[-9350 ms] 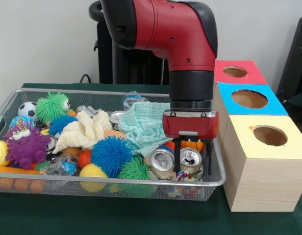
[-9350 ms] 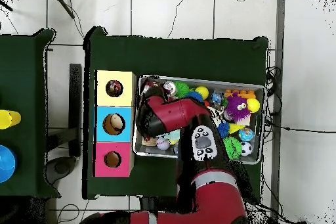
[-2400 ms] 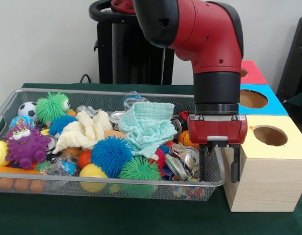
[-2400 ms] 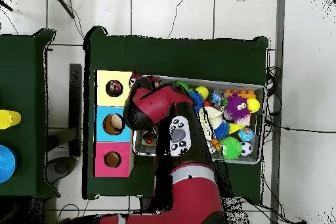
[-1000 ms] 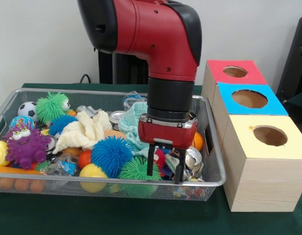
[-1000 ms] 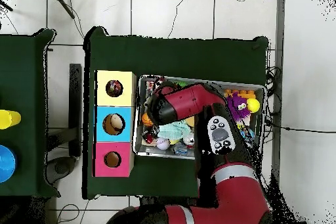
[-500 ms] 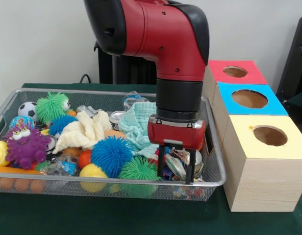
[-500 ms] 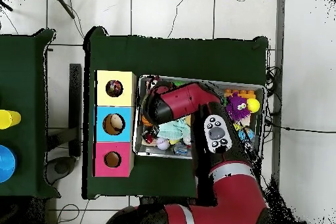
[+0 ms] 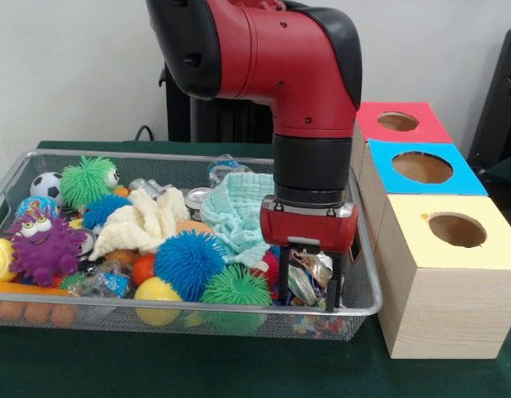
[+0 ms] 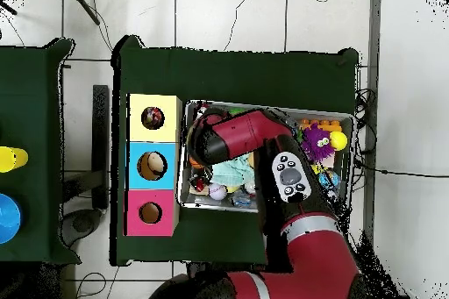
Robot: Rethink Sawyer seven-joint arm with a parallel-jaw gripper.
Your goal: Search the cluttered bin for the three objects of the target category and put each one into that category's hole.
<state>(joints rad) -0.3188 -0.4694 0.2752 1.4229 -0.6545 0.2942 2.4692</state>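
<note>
Crushed cans (image 9: 308, 278) lie at wire bin (image 9: 362, 286) corner nearest yellow box (image 9: 455, 274); front view: gripper (image 9: 309, 288), jaws apart, straddles them, having shifted right w/in 1 s. Overhead: arm (image 10: 235, 139) hides gripper; re-aiming suggests next can grasp is imminent.

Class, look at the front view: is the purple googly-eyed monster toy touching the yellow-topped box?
Apart. The front view shows the purple monster toy at the basket's far end from the yellow-topped box, with many toys and the basket wall between them.
</note>
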